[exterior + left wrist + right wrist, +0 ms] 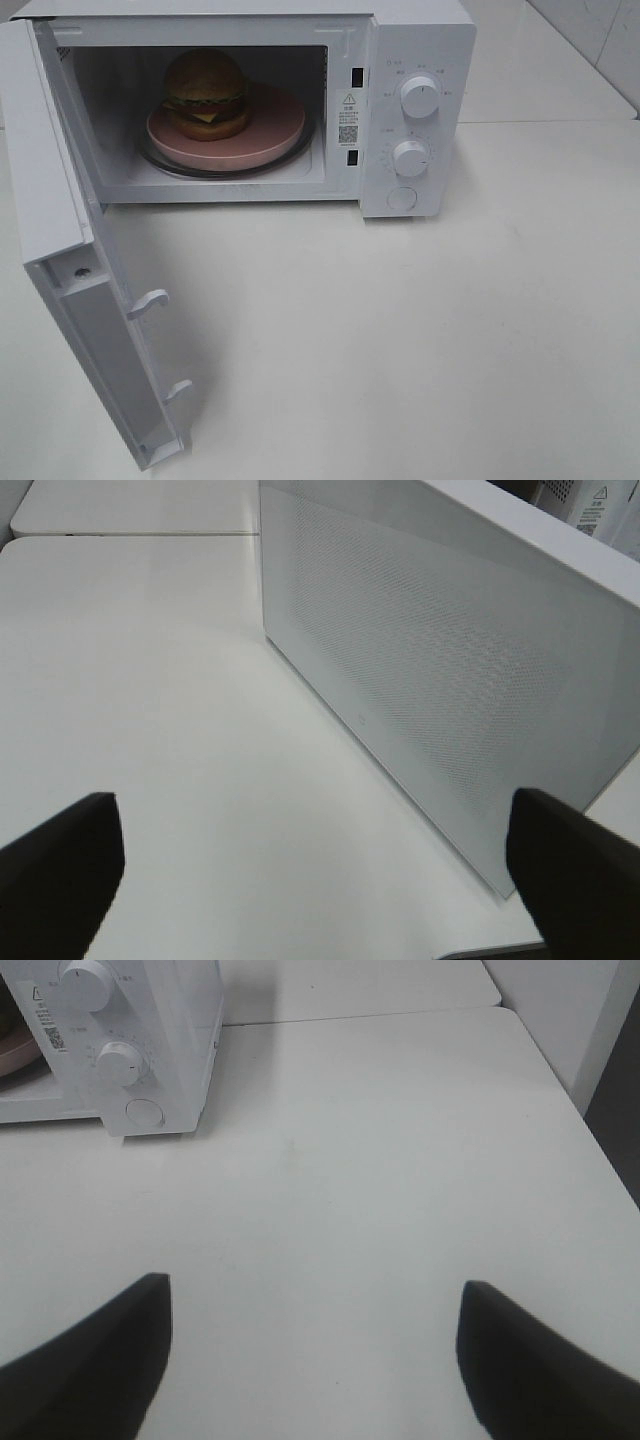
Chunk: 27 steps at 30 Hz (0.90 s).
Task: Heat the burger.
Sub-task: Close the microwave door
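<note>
The burger [206, 93] sits on a pink round plate [270, 135] inside the white microwave [420, 40], whose door [60, 190] hangs wide open to the left. Neither arm shows in the high view. In the left wrist view my left gripper [310, 865] is open over bare table, its dark fingertips [60, 870] far apart, with the outer face of the open door [440, 670] just ahead. My right gripper [315, 1355] is open too, nothing between its fingers [100, 1360], standing back from the microwave's front right corner [150, 1060].
Two white knobs [419, 97] [410, 157] and a round button [401, 198] sit on the microwave's right panel. Two latch hooks [150, 301] stick out of the door's inner edge. The white table [420, 340] ends at the right [590, 1130].
</note>
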Available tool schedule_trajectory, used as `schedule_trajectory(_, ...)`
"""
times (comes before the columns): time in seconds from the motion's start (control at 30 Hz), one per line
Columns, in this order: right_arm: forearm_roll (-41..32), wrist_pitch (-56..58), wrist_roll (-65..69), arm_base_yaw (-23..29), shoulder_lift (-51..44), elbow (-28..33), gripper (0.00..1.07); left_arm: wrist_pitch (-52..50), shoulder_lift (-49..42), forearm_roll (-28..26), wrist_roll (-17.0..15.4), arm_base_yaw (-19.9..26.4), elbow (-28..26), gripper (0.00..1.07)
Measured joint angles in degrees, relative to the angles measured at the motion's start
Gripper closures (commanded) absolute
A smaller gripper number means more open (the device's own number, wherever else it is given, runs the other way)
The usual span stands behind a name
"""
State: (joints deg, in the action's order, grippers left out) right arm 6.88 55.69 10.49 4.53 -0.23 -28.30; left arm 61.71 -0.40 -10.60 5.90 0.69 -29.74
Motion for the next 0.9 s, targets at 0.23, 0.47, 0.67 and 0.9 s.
schedule_trajectory(0.23, -0.1, 0.0, 0.0, 0.0, 0.0, 0.0, 0.31, 0.0, 0.0, 0.0, 0.0, 0.0, 0.0, 0.11)
schedule_trajectory(0.47, -0.1, 0.0, 0.0, 0.0, 0.0, 0.0, 0.31, 0.0, 0.0, 0.0, 0.0, 0.0, 0.0, 0.11)
schedule_trajectory(0.67, -0.1, 0.0, 0.0, 0.0, 0.0, 0.0, 0.31, 0.0, 0.0, 0.0, 0.0, 0.0, 0.0, 0.11)
schedule_trajectory(0.9, -0.1, 0.0, 0.0, 0.0, 0.0, 0.0, 0.31, 0.0, 0.0, 0.0, 0.0, 0.0, 0.0, 0.11)
